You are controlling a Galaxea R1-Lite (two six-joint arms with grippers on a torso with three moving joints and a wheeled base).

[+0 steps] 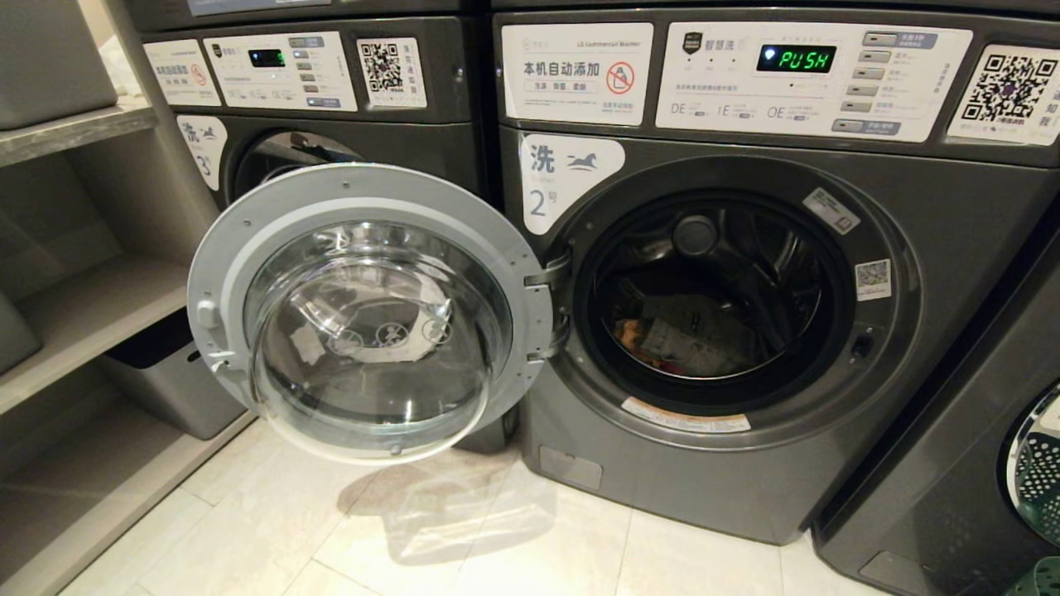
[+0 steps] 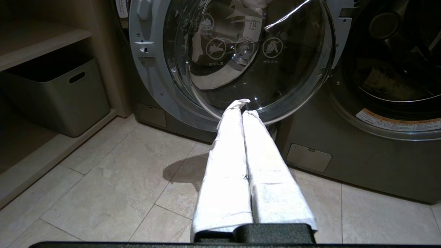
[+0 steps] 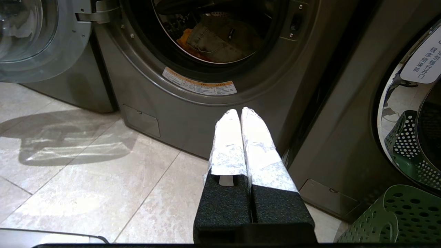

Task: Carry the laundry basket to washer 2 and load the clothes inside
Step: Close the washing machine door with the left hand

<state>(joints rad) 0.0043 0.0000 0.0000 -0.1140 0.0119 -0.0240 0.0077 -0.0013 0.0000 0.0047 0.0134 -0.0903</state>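
Observation:
Washer 2 [image 1: 952,248] stands ahead, dark grey, its round glass door [image 1: 368,310] swung wide to the left. The clothes [image 1: 683,335] lie inside its drum [image 3: 220,31]: a faded grey garment [image 3: 215,43] over a yellow-orange one [image 3: 184,36]. The green laundry basket [image 3: 403,220], dotted with holes, sits on the floor at the right, before the neighbouring machine. My left gripper [image 2: 244,106] is shut and empty, its white-wrapped fingers pointing at the door's lower rim. My right gripper [image 3: 239,112] is also shut and empty, low in front of washer 2's base. Neither arm appears in the head view.
Washer 3 [image 1: 331,83] stands behind the open door. Another machine [image 1: 977,463] to the right mirrors the basket in its door. Grey shelves [image 1: 83,314] on the left hold a solid grey bin [image 1: 174,381]. The floor [image 1: 414,530] is pale tile.

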